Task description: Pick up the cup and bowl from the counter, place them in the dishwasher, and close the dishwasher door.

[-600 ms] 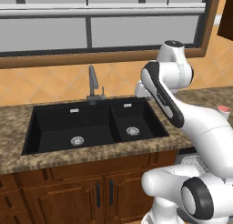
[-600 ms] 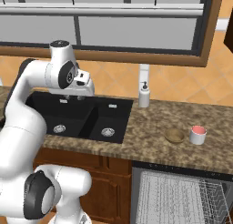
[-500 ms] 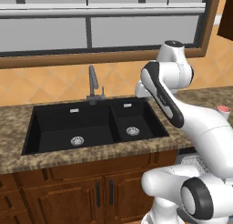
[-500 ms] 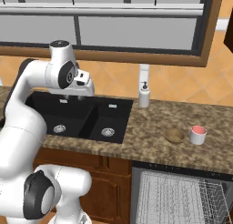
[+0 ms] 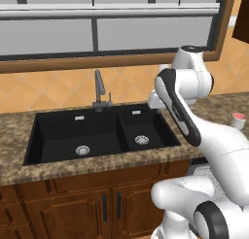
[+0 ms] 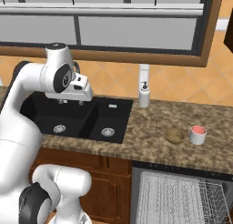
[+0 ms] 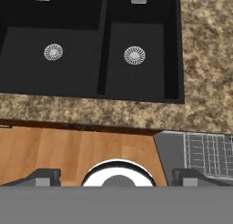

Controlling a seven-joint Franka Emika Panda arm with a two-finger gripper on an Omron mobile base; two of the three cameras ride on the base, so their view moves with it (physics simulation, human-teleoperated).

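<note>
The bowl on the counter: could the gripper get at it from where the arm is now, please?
Probably yes: the bowl sits in the open beside the cup, and the gripper, jaws wide, hangs over the sink.

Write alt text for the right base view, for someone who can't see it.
A white robot arm holds its open claw above a black double sink set in a brown granite counter. Farther right on the counter, a tan bowl and a white cup with a red top sit side by side, above the open dishwasher and its wire rack.
</note>
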